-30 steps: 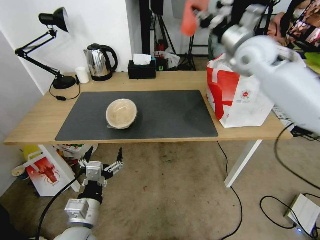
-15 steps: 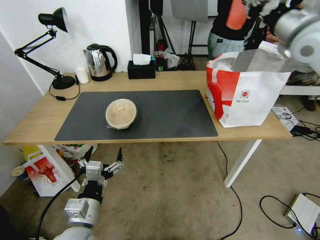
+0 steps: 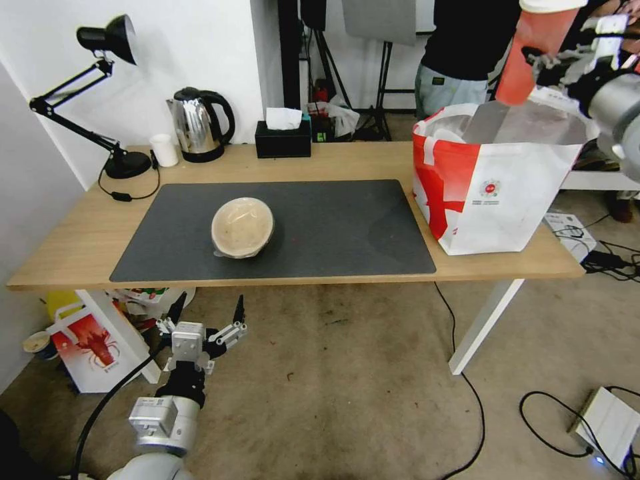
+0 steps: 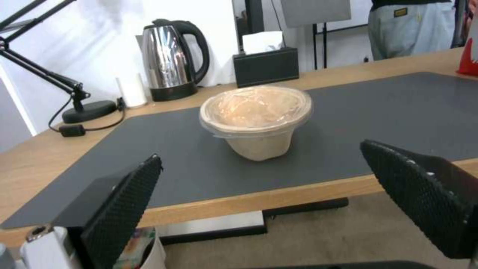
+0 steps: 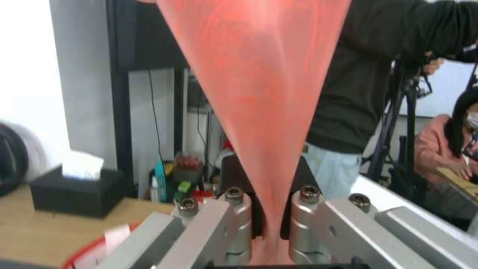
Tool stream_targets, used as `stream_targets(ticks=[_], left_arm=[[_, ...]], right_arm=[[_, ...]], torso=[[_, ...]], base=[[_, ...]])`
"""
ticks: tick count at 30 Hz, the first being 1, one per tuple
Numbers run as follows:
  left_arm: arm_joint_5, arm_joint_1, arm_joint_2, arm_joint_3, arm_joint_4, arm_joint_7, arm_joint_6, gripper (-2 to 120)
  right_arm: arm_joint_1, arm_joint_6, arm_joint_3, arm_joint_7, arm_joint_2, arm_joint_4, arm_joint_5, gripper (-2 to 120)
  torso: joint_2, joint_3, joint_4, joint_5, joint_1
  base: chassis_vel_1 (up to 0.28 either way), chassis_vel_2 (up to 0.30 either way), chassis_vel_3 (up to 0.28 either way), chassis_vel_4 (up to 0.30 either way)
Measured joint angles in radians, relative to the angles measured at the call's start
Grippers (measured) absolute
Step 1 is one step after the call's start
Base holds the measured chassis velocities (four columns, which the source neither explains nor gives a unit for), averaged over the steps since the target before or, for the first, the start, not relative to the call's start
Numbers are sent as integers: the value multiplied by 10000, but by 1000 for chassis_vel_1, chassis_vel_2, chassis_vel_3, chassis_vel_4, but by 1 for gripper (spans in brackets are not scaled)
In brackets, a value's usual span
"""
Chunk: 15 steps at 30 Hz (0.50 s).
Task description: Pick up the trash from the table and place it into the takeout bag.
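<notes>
The left end effector (image 3: 207,313) has black, textured fingers (image 4: 119,209) on silver links, a silver wrist and a black cable.

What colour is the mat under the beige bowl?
Dark grey mat, clearest in the head view.

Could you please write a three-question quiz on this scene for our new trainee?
1. True or false: the beige bowl sits on the dark grey mat.
2. The right end effector holds: A) kettle B) red cup C) tissue box
3. Fill in: the cup hangs above the open takeout ___.

The left end effector waits open below the table edge.

Key: 1 true; 2 B; 3 bag.
</notes>
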Motion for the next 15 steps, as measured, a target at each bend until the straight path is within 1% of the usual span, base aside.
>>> stream_targets(ticks=[7, 15], left_arm=[[0, 0, 0, -1, 0, 0, 0, 100], [0, 0, 0, 0, 0, 0, 0, 100]], right_arm=[[-681, 108, 288, -97, -88, -107, -225, 3], [-1118, 232, 399, -158, -35, -124, -454, 3]], torso=[[0, 0, 0, 1, 0], [0, 0, 0, 0, 0]], base=[[0, 0, 0, 0], [0, 0, 0, 0]])
